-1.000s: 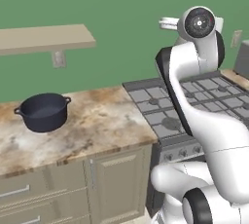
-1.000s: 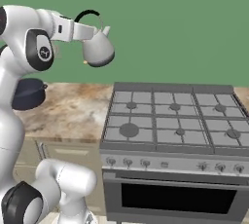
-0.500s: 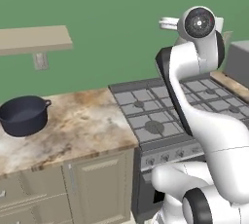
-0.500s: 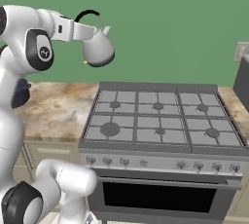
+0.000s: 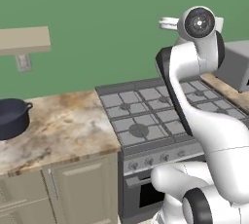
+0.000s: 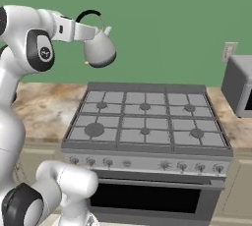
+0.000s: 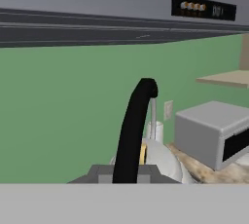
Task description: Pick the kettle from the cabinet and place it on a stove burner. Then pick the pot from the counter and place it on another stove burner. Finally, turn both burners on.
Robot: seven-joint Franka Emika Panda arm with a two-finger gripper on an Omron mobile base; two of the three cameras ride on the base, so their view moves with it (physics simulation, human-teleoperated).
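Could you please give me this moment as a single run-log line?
phase: carrying kettle to stove | gripper: shut on kettle handle, held above range | burners: bare | pot: on counter

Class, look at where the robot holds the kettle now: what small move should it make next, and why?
Probably keep driving the base to the right along the range, holding the kettle up. The pincer is shut on its black handle, and it hangs high above the range's left side with the grates bare. The pot waits on the counter.
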